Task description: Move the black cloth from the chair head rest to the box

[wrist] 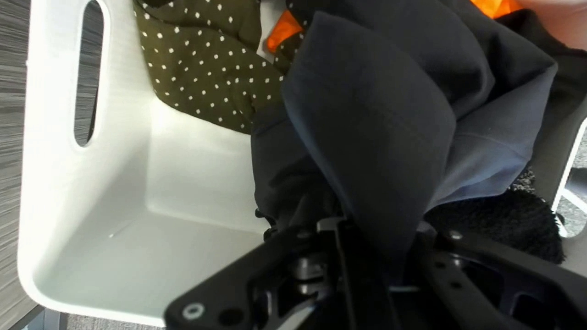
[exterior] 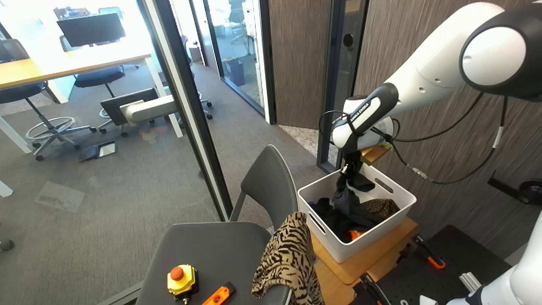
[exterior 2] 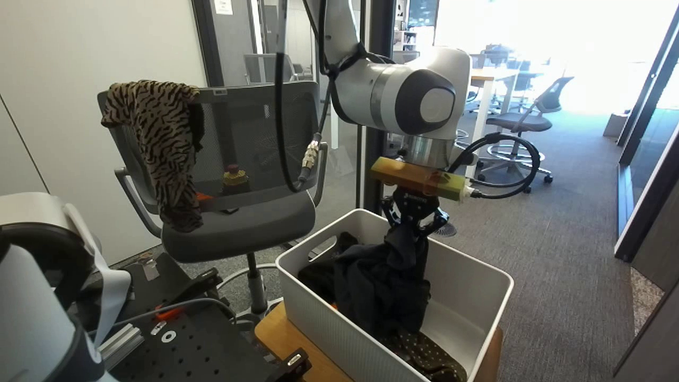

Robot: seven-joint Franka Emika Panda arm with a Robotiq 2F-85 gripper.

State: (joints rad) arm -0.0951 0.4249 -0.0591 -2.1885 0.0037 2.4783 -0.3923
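Note:
The black cloth [exterior: 349, 203] hangs from my gripper [exterior: 350, 167] into the white open-topped box [exterior: 338, 250]. In the other exterior picture the cloth [exterior 2: 382, 286] rises to a peak at the gripper [exterior 2: 414, 232], with its bulk inside the box [exterior 2: 329, 323]. In the wrist view the cloth [wrist: 367, 114] tapers between the fingers [wrist: 378, 233], which pinch it. The fingertips themselves are partly hidden by fabric and shadow. The box's inner wall [wrist: 197, 169] shows beside it. The chair head rest [exterior 2: 254, 91] stands away from the gripper; its grey backrest [exterior: 271, 182] has no black cloth on it.
A polka-dot olive cloth [wrist: 206, 68], a black furry item [wrist: 504, 220] and an orange piece [wrist: 284, 30] lie in the box. A tiger-striped cloth [exterior 2: 159, 127] drapes over the chair back. An emergency-stop button [exterior: 181, 279] sits on the seat. The box stands on a wooden surface [exterior: 368, 262].

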